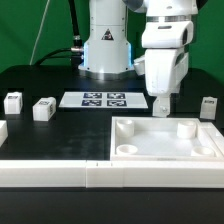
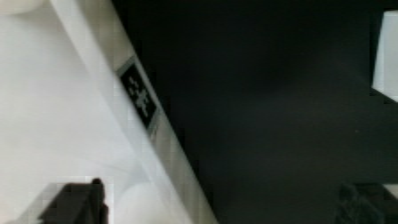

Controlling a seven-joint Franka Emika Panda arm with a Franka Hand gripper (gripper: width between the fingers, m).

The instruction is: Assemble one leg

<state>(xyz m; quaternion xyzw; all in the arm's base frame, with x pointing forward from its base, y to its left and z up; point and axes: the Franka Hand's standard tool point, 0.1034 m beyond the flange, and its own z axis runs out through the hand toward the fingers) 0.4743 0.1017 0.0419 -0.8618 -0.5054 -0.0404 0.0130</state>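
Note:
Several legs lie loose on the black table: two at the exterior view's left [image 1: 12, 100] [image 1: 43, 108] and one at the right [image 1: 209, 106]. The large flat white square piece [image 1: 150, 140] with round corner holes lies at the front right. My gripper [image 1: 163, 104] hangs just above that piece's far edge. In the wrist view the gripper [image 2: 217, 205] is open and empty. One dark finger [image 2: 71, 205] is over the white piece [image 2: 54, 110], whose rim carries a tag [image 2: 135, 90]. The other finger [image 2: 365, 200] is over bare table. A white object, perhaps a leg, shows at the frame edge [image 2: 388, 70].
The marker board [image 1: 103, 99] lies flat in the middle, in front of the robot base [image 1: 105, 50]. A long low white wall [image 1: 60, 175] runs along the table's front. Another white part shows at the exterior view's left edge [image 1: 2, 128].

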